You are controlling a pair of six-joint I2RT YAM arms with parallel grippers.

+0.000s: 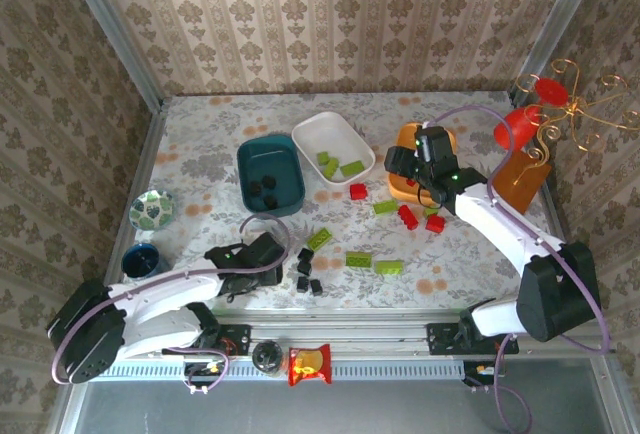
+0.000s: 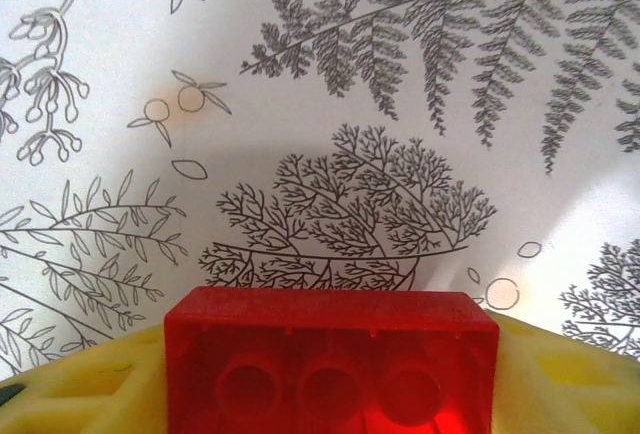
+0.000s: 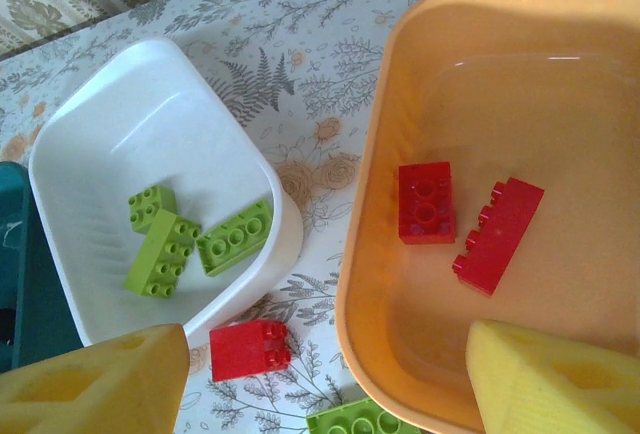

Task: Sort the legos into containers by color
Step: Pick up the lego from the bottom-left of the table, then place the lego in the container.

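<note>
Top external view first: we see the left gripper (image 1: pixel 264 250) low over the front of the worktop (image 1: pixel 200 139), just beside a little cluster of black legos (image 1: pixel 305 269). In the left wrist view its jaws are clamped on a red lego (image 2: pixel 330 354), hollow underside facing the camera, with bare fern-patterned worktop beyond it.

The right gripper (image 1: pixel 425 166) hangs over the orange tub (image 1: pixel 404 137). In the right wrist view its jaws are spread wide with nothing between them, and the yellow pads (image 3: pixel 90 384) sit in the bottom corners of the picture. Two red bricks (image 3: pixel 425 202) lie side by side on the orange tub's floor.

The white tub (image 1: pixel 320 129) sits between the other two and holds three lime green legos (image 3: pixel 163 252). The teal tub (image 1: pixel 270 154) on its left has a few black bricks (image 1: pixel 262 186) inside.

Loose on the worktop, we count one red piece (image 1: pixel 358 191) between the white and orange tubs and two more red pieces (image 1: pixel 407 216) just in front of the orange one. Several green pieces (image 1: pixel 358 259) are scattered across the middle.
</note>
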